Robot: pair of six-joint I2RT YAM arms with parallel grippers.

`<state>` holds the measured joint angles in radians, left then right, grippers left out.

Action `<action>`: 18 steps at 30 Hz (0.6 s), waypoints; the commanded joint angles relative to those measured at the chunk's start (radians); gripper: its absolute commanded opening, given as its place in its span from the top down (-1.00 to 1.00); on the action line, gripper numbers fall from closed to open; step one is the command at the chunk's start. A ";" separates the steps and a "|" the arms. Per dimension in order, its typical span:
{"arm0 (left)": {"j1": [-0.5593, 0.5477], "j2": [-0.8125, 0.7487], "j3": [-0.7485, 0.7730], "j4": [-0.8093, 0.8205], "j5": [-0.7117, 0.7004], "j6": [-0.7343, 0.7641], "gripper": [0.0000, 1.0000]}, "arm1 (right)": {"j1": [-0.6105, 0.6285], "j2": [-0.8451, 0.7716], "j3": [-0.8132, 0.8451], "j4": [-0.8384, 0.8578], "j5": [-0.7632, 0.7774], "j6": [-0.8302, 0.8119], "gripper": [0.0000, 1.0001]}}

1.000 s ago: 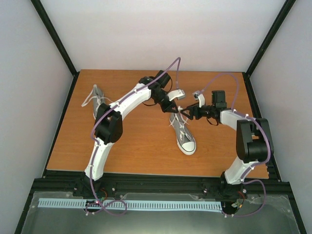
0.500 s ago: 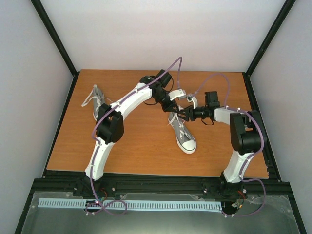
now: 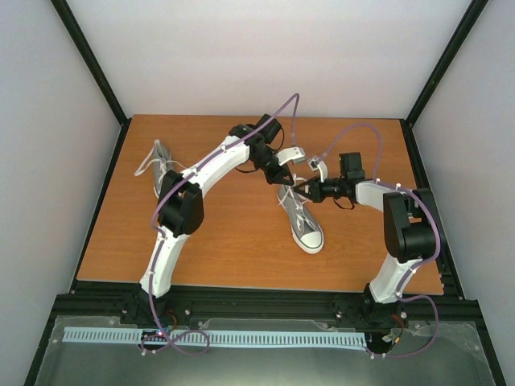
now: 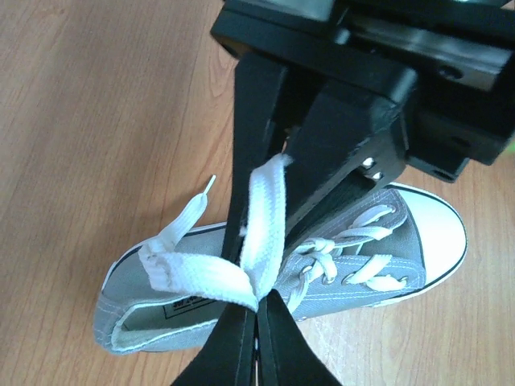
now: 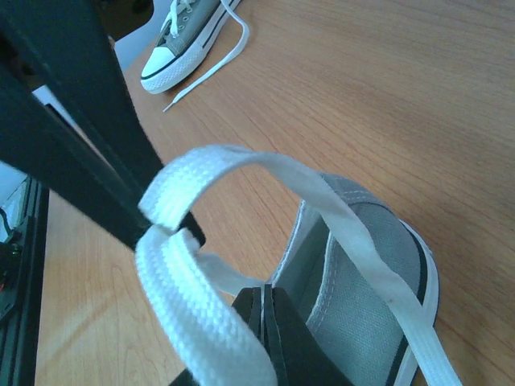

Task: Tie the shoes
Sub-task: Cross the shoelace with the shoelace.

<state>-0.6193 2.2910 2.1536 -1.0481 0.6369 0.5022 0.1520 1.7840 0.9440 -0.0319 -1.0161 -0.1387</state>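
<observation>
One grey sneaker [image 3: 304,225] with a white toe cap lies mid-table, toe toward me. My left gripper [image 3: 286,180] hovers over its ankle opening, and in the left wrist view it [image 4: 257,310] is shut on a fold of the white lace [image 4: 201,273] above the shoe [image 4: 386,241]. My right gripper [image 3: 299,187] meets it from the right. In the right wrist view it [image 5: 265,293] is shut on a strand of the same lace [image 5: 193,297], which arches over the shoe's heel [image 5: 362,265]. The two grippers almost touch.
The second grey sneaker [image 3: 165,173] lies at the table's far left with loose laces trailing; it also shows in the right wrist view [image 5: 183,36]. Black frame posts and white walls border the wooden table [image 3: 217,241].
My right gripper has moved left toward the shoe and gone from open to shut on the lace. The left gripper has kept its hold and hardly moved.
</observation>
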 commanded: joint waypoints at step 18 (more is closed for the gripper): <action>0.003 -0.046 -0.005 -0.049 0.003 0.126 0.99 | 0.002 -0.283 -0.149 0.041 0.155 -0.007 0.09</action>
<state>-0.6178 2.2898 2.1391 -1.0538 0.5625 0.5556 0.1520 1.5654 0.8436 -0.0574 -0.8673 -0.1265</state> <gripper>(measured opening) 0.023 0.404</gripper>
